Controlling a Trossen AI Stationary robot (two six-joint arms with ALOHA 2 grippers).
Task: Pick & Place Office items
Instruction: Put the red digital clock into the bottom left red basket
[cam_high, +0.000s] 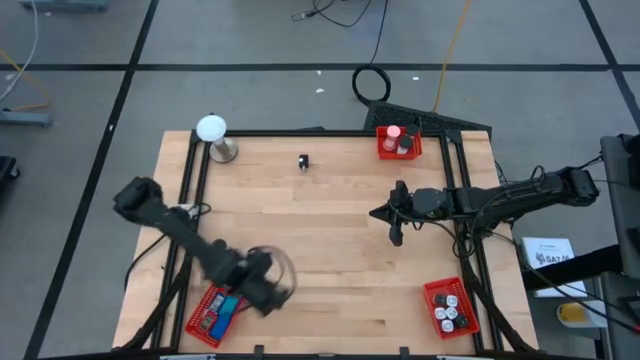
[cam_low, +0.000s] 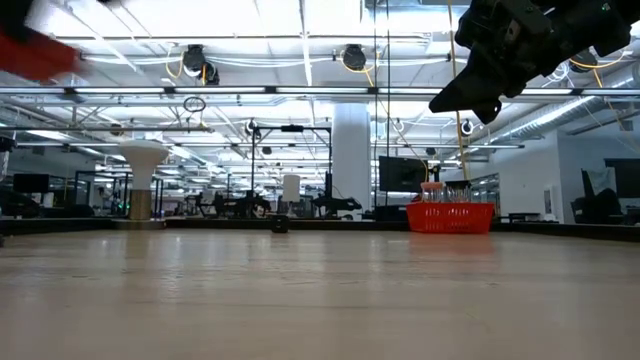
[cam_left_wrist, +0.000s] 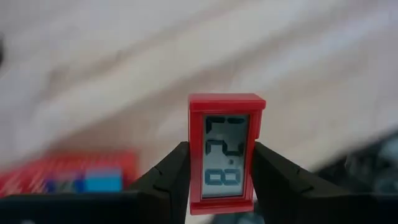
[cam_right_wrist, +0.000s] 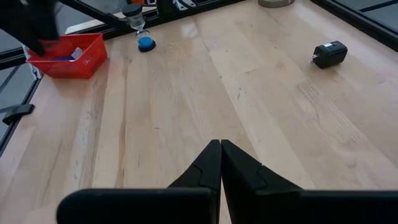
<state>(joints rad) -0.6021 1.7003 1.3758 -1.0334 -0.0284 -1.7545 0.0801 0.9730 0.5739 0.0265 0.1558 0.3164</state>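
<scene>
My left gripper (cam_left_wrist: 221, 186) is shut on a small red block with a grey digit display (cam_left_wrist: 227, 155). It hovers above the table's near left part (cam_high: 265, 285), beside a red mesh basket (cam_high: 213, 316) that holds blue and red pieces. My right gripper (cam_right_wrist: 221, 165) is shut and holds nothing. It hangs over the table's right middle (cam_high: 392, 218), high above the wood in the low view (cam_low: 480, 90). A small black piece (cam_high: 303, 161) lies on the wood toward the far edge and also shows in the right wrist view (cam_right_wrist: 329, 54). My left gripper pinches the red display block between its two fingers (cam_left_wrist: 171, 180), which press on its two long side edges at the lower half (cam_left_wrist: 194, 186). The block stands upright in the hold with its display facing the wrist camera. It is lifted clear of the table.
A white ball on a metal stand (cam_high: 212, 130) sits at the far left corner. One red basket with small pieces (cam_high: 398, 142) stands at the far right, another (cam_high: 447, 305) at the near right. A small blue piece (cam_right_wrist: 146, 42) stands near the left basket (cam_right_wrist: 65, 56).
</scene>
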